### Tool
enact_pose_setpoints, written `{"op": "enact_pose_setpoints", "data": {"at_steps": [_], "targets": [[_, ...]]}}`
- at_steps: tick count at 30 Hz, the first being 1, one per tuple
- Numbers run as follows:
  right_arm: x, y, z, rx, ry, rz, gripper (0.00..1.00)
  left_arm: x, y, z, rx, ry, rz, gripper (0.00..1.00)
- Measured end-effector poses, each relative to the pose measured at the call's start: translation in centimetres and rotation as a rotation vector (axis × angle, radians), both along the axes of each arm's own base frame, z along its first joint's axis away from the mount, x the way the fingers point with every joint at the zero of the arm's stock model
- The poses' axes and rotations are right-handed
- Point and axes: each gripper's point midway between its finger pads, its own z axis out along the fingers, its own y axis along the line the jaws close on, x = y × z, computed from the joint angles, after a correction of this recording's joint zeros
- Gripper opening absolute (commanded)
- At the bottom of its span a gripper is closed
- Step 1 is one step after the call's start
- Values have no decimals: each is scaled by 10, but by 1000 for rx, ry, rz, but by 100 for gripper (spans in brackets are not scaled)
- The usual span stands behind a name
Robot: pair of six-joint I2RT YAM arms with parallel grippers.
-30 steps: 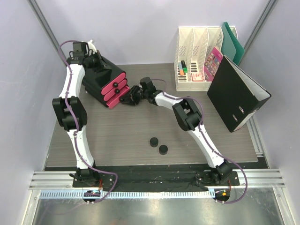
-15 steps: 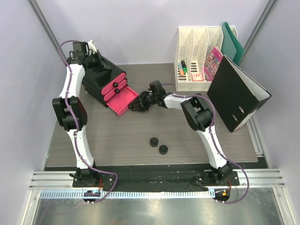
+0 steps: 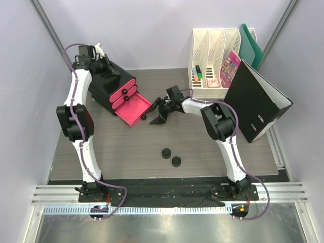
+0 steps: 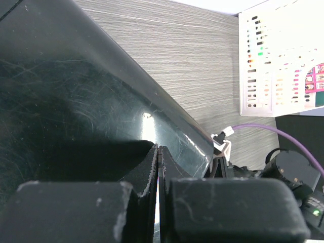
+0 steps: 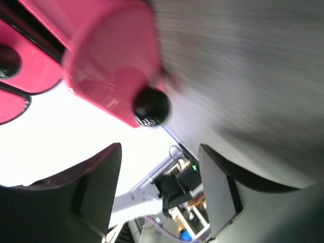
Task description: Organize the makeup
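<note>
Two black round compacts (image 3: pixel 165 153) (image 3: pixel 176 161) lie side by side on the table's near middle; no other makeup shows. The black box (image 3: pixel 109 83) with pink drawers stands at the back left, its bottom drawer (image 3: pixel 134 109) pulled out. My right gripper (image 3: pixel 155 113) stands open just right of that drawer's black knob (image 3: pixel 144 117). In the right wrist view the knob (image 5: pixel 151 106) sits beyond the spread fingers (image 5: pixel 96 187), touching neither, with the right gripper (image 5: pixel 162 174) empty. My left gripper (image 4: pixel 159 150) is shut, its tips resting on the box's glossy top (image 4: pixel 76 101).
A white file rack (image 3: pixel 215 55) at the back right holds orange and green marker pens (image 3: pixel 198 74) and a pink card (image 3: pixel 232 65). A black binder (image 3: pixel 255 101) leans beside it, with green folders (image 3: pixel 250 45) behind. Grey walls enclose the table.
My right gripper drew the bottom pink drawer out toward the right, then let go of its knob, opened and backed off a little. The left arm has stayed on the box.
</note>
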Motion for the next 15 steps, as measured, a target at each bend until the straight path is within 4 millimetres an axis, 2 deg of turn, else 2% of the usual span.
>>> {"op": "enact_pose_setpoints", "data": {"at_steps": [8,11,13,15], "targets": [[-22,-50,-3,-169,30,138,68,-1,0,0,0,2,0,0],[-17,-75,12,-353,-107,273,69,-2,0,0,1,2,-1,0],[-16,-84,22,-433,-202,343,70,-2,0,0,1,2,-1,0],[-25,-93,26,-528,-289,434,70,-2,0,0,1,2,-1,0]]}}
